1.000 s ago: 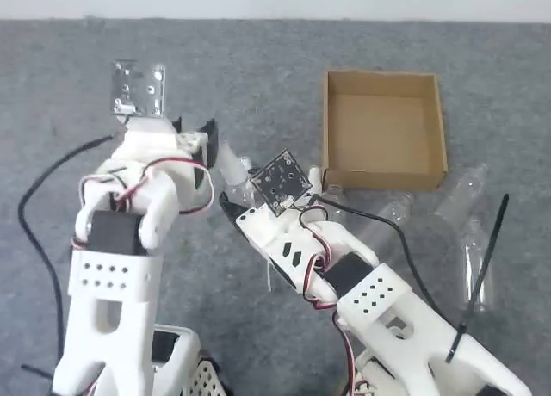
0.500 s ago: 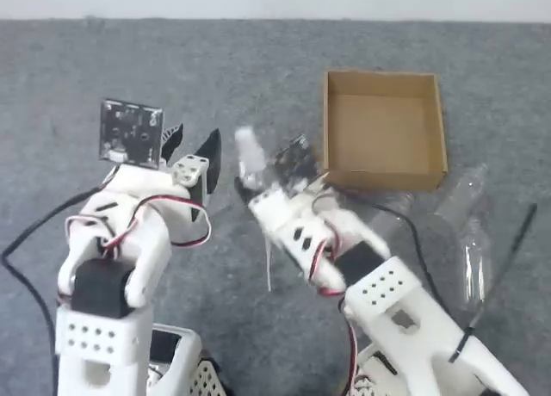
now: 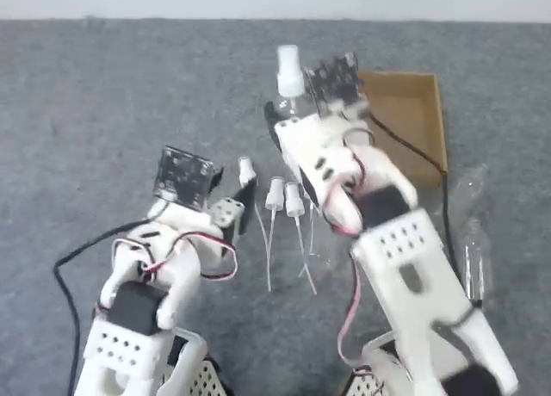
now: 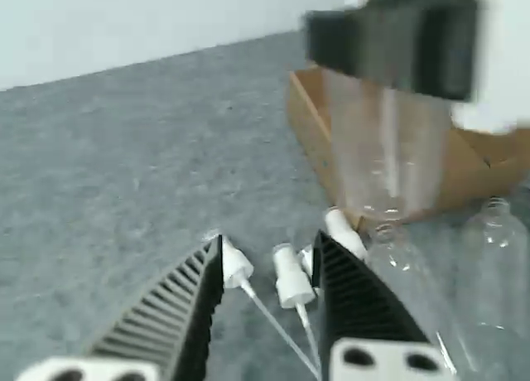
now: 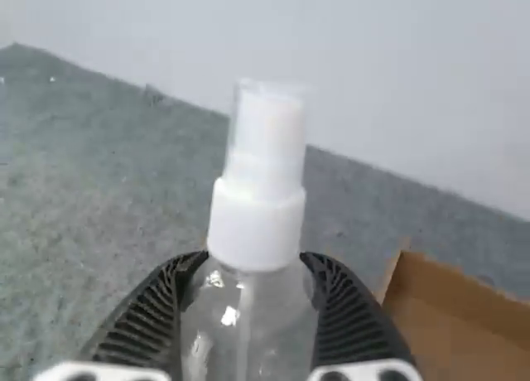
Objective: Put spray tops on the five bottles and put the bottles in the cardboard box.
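My right gripper (image 3: pixel 289 114) is shut on a clear bottle (image 3: pixel 290 76) with a white spray top fitted, held upright above the table just left of the cardboard box (image 3: pixel 413 112). In the right wrist view the bottle (image 5: pixel 255 215) stands between both fingers, with the box (image 5: pixel 451 315) behind. My left gripper (image 3: pixel 234 189) is open and low over the mat, with nothing in it. Four loose spray tops (image 3: pixel 275 192) lie just beyond it. In the left wrist view the spray tops (image 4: pixel 290 277) lie between and past the open fingers (image 4: pixel 186 302), and the held bottle (image 4: pixel 387 149) hangs ahead.
Empty clear bottles (image 3: pixel 469 237) lie on the grey mat right of the right arm, near the box's front corner; two of them (image 4: pixel 497 257) show in the left wrist view. The box is empty. A black cable (image 3: pixel 69 258) trails left of the left arm.
The right arm lifted the capped bottle up and away toward the box's left side. The left arm pulled back toward the near edge, and the four loose spray tops came into view.
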